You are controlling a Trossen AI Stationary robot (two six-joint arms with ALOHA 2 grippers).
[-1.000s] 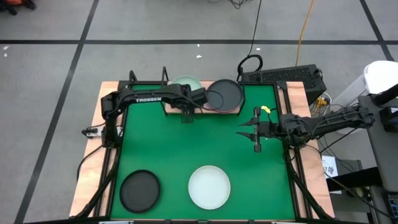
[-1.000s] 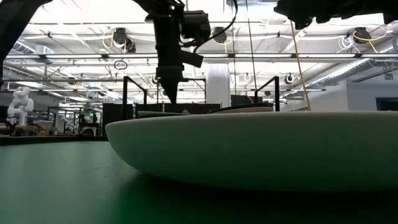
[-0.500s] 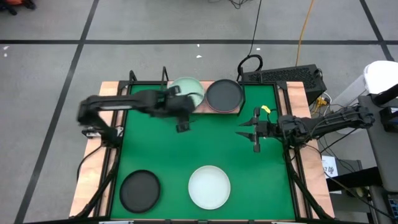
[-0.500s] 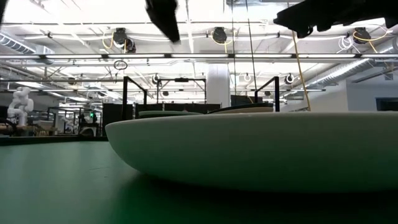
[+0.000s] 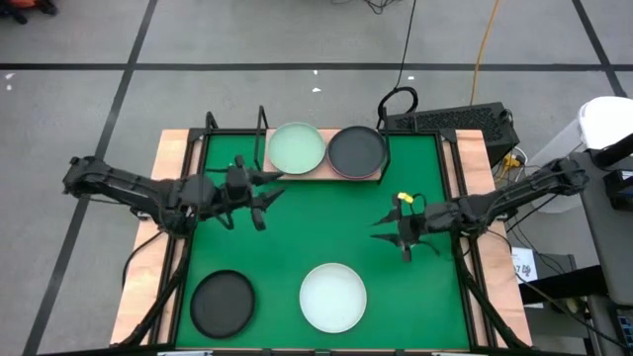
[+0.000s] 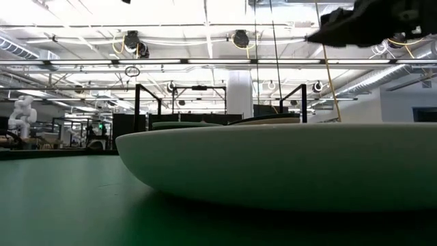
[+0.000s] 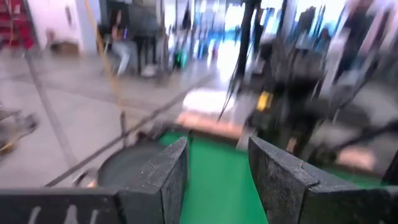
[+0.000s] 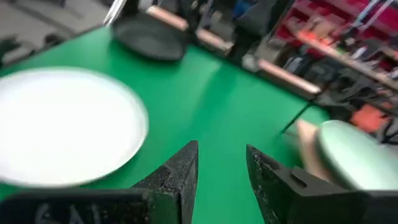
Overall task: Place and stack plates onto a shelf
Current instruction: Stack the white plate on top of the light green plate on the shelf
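Both claws are spread apart and hold nothing: the left claw [image 5: 259, 190] hangs left of centre, the right claw [image 5: 388, 228] right of centre. The light wooden shelf [image 5: 321, 174] at upper centre carries a round pale green plate [image 5: 296, 147] beside a black plate [image 5: 356, 150]. On the green surface [image 5: 326, 222] below lie a smooth white plate [image 5: 333, 297] and another black plate [image 5: 222, 303]. The left arm has pulled back from the shelf since a second ago

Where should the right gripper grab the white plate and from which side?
Probably by the raised rim. The white plate lies flat on the mat, so only its upturned edge gives the fingers something to pinch. The right gripper hangs open well above the mat, out beyond the plate's far-right edge, so coming down there, one finger inside and one outside, looks shortest.
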